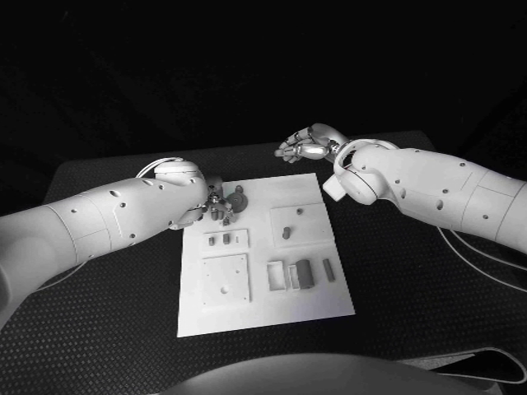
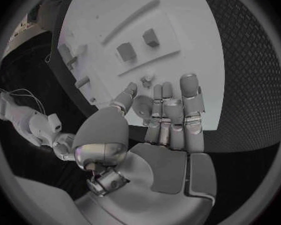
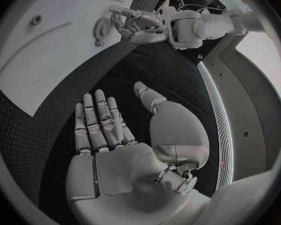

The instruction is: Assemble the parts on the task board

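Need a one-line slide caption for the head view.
Left hand at the task board's far corner; right hand raised beyond it.

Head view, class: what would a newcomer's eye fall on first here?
First the white task board in the middle of the black table, with small parts on it. Then the left hand, its fingers at a round part near the board's far left corner. The right hand hangs open beyond the board's far edge, holding nothing.

Before me stands a black table with a fine woven texture, and behind it I see plain darkness.
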